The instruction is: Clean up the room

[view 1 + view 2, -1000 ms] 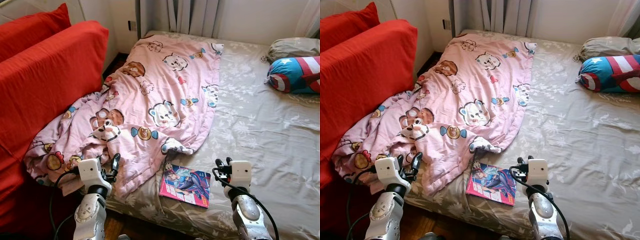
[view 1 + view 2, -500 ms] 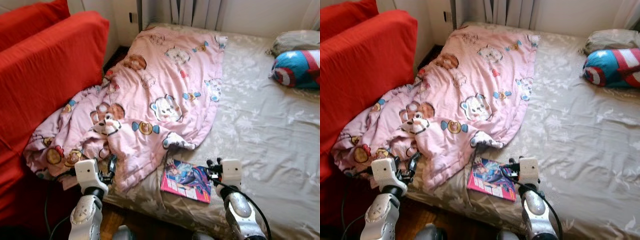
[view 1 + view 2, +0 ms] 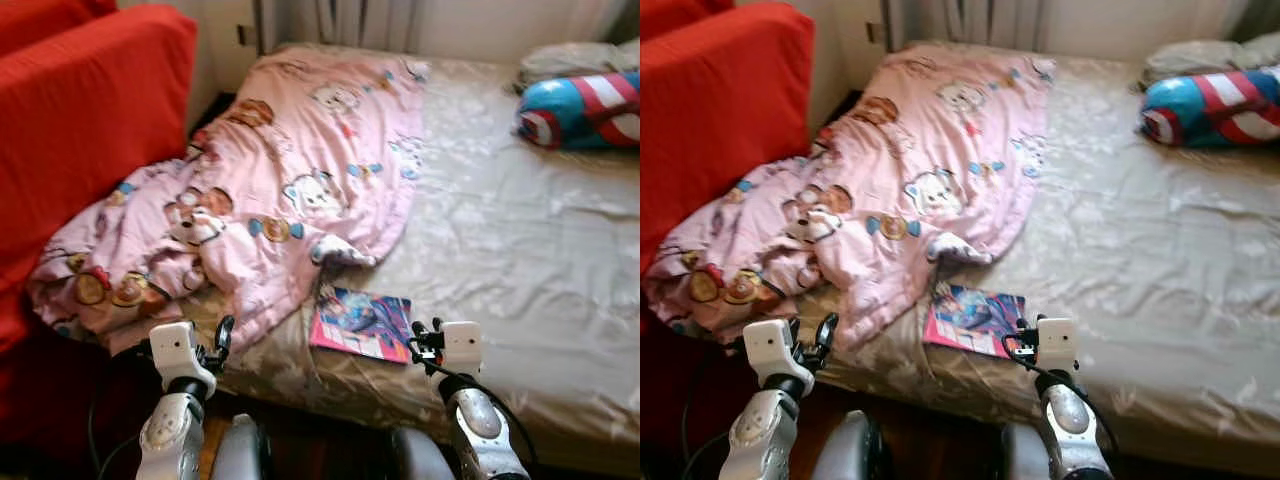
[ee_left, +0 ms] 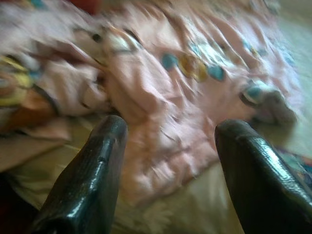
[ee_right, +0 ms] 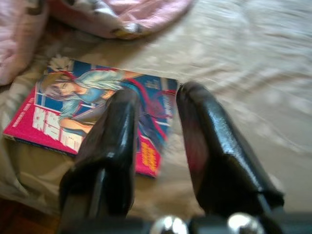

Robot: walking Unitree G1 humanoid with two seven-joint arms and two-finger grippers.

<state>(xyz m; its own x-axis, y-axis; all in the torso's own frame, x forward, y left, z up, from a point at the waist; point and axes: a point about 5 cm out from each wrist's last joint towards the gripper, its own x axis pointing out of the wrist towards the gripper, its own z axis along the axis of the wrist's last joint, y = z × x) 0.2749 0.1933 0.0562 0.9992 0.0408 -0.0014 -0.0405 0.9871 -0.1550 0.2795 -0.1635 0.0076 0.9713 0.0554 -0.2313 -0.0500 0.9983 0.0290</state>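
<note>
A colourful magazine (image 3: 362, 323) lies flat near the bed's front edge, just below a rumpled pink cartoon blanket (image 3: 270, 170). My right gripper (image 3: 420, 336) hovers by the magazine's right edge. In the right wrist view the right gripper (image 5: 156, 95) has a narrow gap between its fingers, with the magazine (image 5: 73, 117) beneath and nothing held. My left gripper (image 3: 222, 335) hangs at the bed's front left corner. In its wrist view the left gripper (image 4: 170, 126) is wide open, facing the blanket (image 4: 161, 83).
The bed's beige floral sheet (image 3: 500, 230) stretches to the right. A blue, red and white shield pillow (image 3: 580, 105) and a grey pillow (image 3: 560, 60) lie at the far right. A red sofa (image 3: 80, 120) stands on the left, with dark floor below the bed edge.
The whole picture has shifted, so the camera moved; the bed's front edge and floor show more. The right gripper now sits closer to the magazine's right edge. Nothing was picked up.
</note>
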